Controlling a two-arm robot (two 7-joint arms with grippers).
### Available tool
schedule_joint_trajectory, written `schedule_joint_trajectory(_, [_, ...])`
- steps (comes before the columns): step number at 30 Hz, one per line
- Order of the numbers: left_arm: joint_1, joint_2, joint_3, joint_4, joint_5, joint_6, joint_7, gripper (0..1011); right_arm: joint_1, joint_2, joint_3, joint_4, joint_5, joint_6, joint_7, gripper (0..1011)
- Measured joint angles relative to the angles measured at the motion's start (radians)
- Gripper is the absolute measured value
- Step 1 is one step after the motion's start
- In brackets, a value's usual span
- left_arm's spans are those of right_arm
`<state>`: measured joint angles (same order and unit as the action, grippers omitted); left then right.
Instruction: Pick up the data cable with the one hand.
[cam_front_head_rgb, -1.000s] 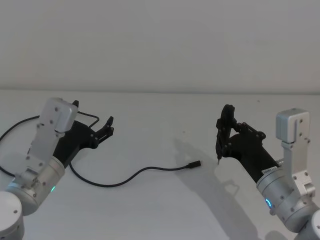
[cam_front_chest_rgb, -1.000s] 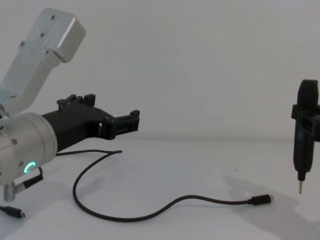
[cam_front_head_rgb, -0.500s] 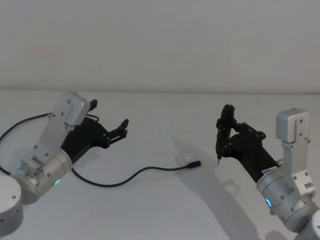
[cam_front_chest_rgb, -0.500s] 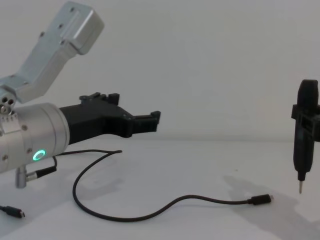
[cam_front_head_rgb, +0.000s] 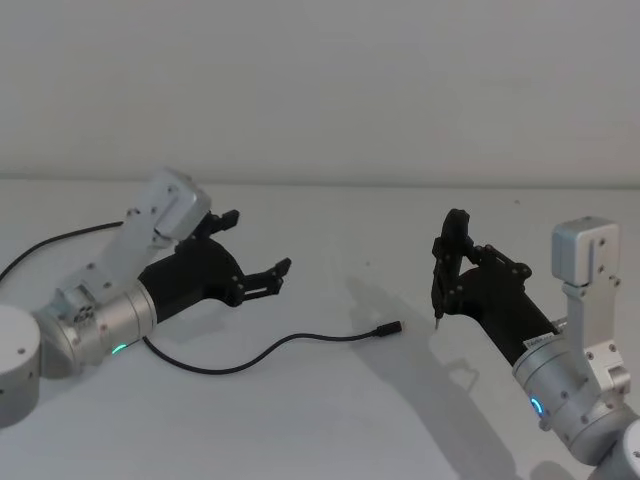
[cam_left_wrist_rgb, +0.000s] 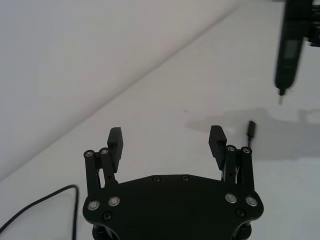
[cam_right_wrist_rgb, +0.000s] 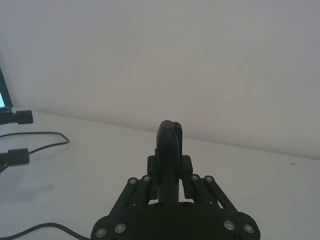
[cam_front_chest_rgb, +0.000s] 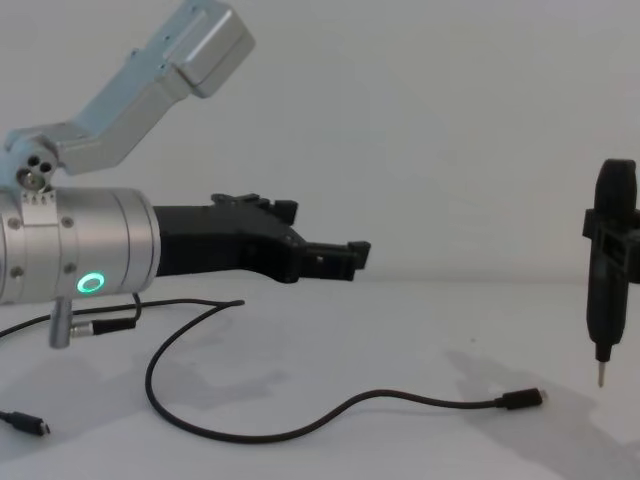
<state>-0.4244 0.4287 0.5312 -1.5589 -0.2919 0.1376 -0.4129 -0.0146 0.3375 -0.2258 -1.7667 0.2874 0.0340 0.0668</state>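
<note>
The data cable (cam_front_head_rgb: 268, 350) lies on the white table in a loose curve, its plug (cam_front_head_rgb: 389, 329) pointing right; the chest view shows the cable (cam_front_chest_rgb: 300, 430) and its plug (cam_front_chest_rgb: 522, 399) flat on the table. My left gripper (cam_front_head_rgb: 258, 241), the one hand with the green ring on its silver wrist, hovers open above the cable's left half, up and left of the plug. From the left wrist, the open left gripper (cam_left_wrist_rgb: 166, 142) holds nothing, with the plug (cam_left_wrist_rgb: 251, 129) just beyond one finger. My right gripper (cam_front_head_rgb: 452, 272) stays at the right, shut on an upright black pen-shaped tool (cam_front_chest_rgb: 608, 270) with a pin tip.
A short plug stub (cam_front_chest_rgb: 26, 425) with its own cord lies at the near left. A thin wire (cam_front_chest_rgb: 95, 323) loops from the silver wrist's connector. Bare white table (cam_front_head_rgb: 330, 420) lies between the arms, with a plain wall behind.
My left arm has swung right and forward over the cable, toward the plug, its fingers staying open. The cable and the right arm have not moved.
</note>
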Motion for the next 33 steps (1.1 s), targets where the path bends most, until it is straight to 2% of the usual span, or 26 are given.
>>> schedule_joint_trajectory(5, [-0.045, 0.011, 0.025, 0.023, -0.013, 0.027, -0.08, 1001, 0.0, 0.0, 0.0, 0.0, 0.0, 0.0, 0.0, 274])
schedule_joint_trajectory(8, [-0.085, 0.02, 0.048, 0.046, -0.019, 0.048, -0.148, 1001, 0.0, 0.0, 0.0, 0.0, 0.0, 0.0, 0.0, 274])
schedule_joint_trajectory(16, [-0.171, 0.03, 0.106, 0.102, -0.014, 0.091, -0.269, 1000, 0.0, 0.0, 0.0, 0.0, 0.0, 0.0, 0.0, 274])
schedule_joint_trajectory(24, [-0.232, 0.025, 0.149, 0.165, -0.01, 0.128, -0.336, 1001, 0.0, 0.0, 0.0, 0.0, 0.0, 0.0, 0.0, 275])
schedule_joint_trajectory(33, [-0.257, 0.008, 0.167, 0.216, -0.017, 0.153, -0.352, 1001, 0.0, 0.0, 0.0, 0.0, 0.0, 0.0, 0.0, 274])
